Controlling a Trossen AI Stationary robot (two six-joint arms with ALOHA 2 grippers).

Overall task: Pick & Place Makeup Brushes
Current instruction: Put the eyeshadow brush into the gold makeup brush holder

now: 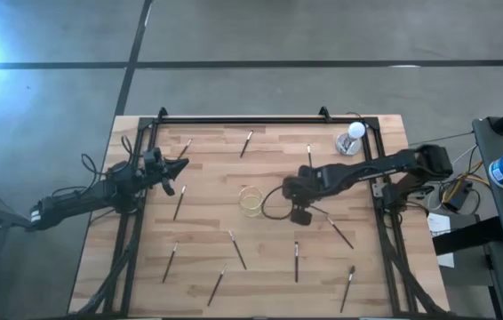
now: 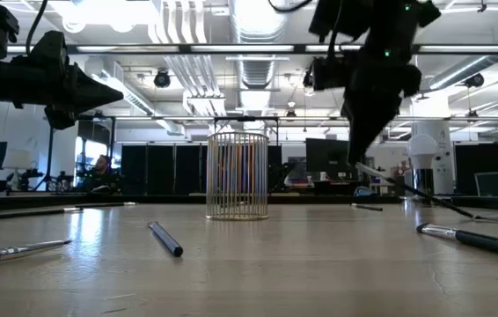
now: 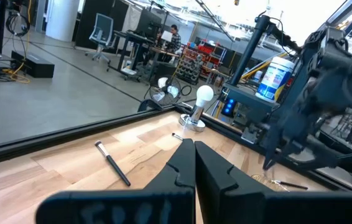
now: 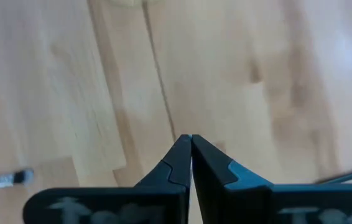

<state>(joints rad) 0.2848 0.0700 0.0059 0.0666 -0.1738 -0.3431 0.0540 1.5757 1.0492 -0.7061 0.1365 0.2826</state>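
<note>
Several thin dark makeup brushes lie flat and scattered on the wooden table, e.g. (image 1: 236, 249), (image 1: 179, 203), (image 2: 165, 238), (image 3: 112, 163), (image 4: 2, 180). A round wire holder (image 1: 251, 200) (image 2: 238, 176) stands at the table's middle. My right gripper (image 2: 355, 163) (image 4: 190, 138) hangs just right of the holder, pointing down, shut on one brush (image 2: 407, 189) (image 1: 331, 227). My left gripper (image 1: 180, 167) (image 2: 99, 92) (image 3: 193, 149) is shut and hovers above the table's left part, touching nothing. My right gripper pinches a makeup brush by its upper end (image 2: 368, 171) between its two fingertips, coming from above and pointing down. The brush slants down from the fingers toward the table's right and near side. Whether its lower end (image 2: 469, 214) rests on the table, I cannot tell.
A white round-topped object (image 1: 355, 133) (image 3: 202, 102) stands at the table's far right corner. A black frame rail (image 1: 243, 120) runs along the far edge, with rails down both sides. A dark cable loops beside the holder (image 1: 269, 209). More brushes lie along the near edge (image 1: 296, 260).
</note>
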